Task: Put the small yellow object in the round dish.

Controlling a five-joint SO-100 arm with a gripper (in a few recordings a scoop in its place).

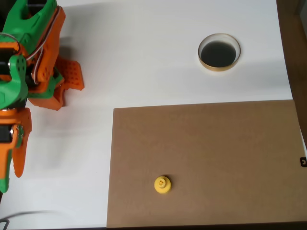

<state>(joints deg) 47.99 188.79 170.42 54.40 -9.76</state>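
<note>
The small yellow object [162, 184] sits on a brown board [206, 143], near the board's lower left part, knob side up. The round dish [219, 52], tan-rimmed with a dark glossy inside, stands on the white table at the upper right, with nothing in it. My green and orange arm is folded at the left edge. Its gripper [10, 179] points down toward the lower left corner, far from both the object and the dish. One orange finger [19, 158] shows fully. The green finger is cut off by the picture's edge, so the gap between them is unclear.
The brown board covers the lower right of the white table [144, 57]. A dark brown strip [295, 48] runs along the right edge. An orange part of the arm [71, 76] juts out at the upper left.
</note>
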